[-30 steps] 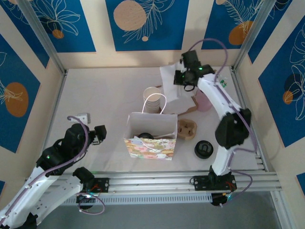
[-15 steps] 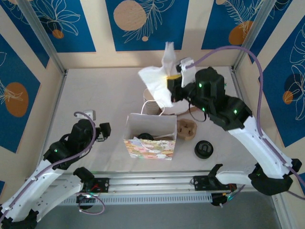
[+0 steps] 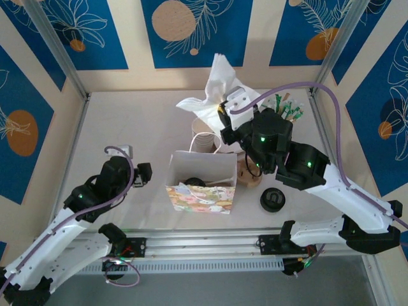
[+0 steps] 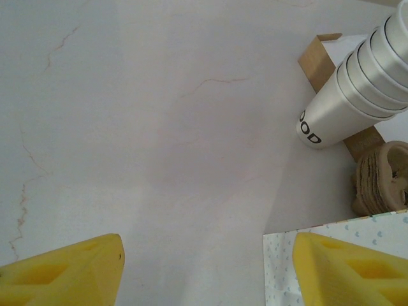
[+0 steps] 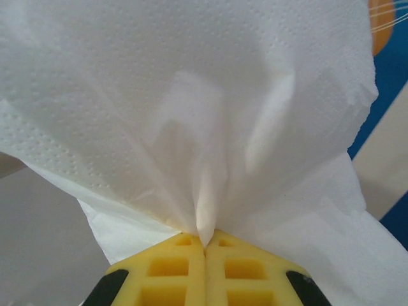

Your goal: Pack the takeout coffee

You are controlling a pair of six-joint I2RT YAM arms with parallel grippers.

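The takeout coffee point(image 3: 273, 199), a small cup with a round black lid, stands inside the floral paper bag point(image 3: 203, 189). Black cup lids lie on the table right of the bag. My right gripper point(image 3: 224, 106) hangs above the stack of cream cups point(image 3: 204, 139), shut on a white paper napkin point(image 3: 213, 89). In the right wrist view the napkin point(image 5: 191, 108) fans out from the closed yellow pads point(image 5: 178, 268) of that gripper point(image 5: 205, 240). My left gripper point(image 3: 141, 173) is open left of the bag, with its fingers point(image 4: 64, 271) over bare table.
A stack of cardboard carriers point(image 3: 250, 172) lies right of the bag, with a pink cup of sticks point(image 3: 288, 109) behind it. In the left wrist view I see the cream cups point(image 4: 357, 83), the carriers point(image 4: 382, 182) and the bag's corner point(image 4: 279, 271).
My right arm lifted the napkin from the back right and carried it left and forward, over the cup stack. My left arm crept slightly toward the bag.
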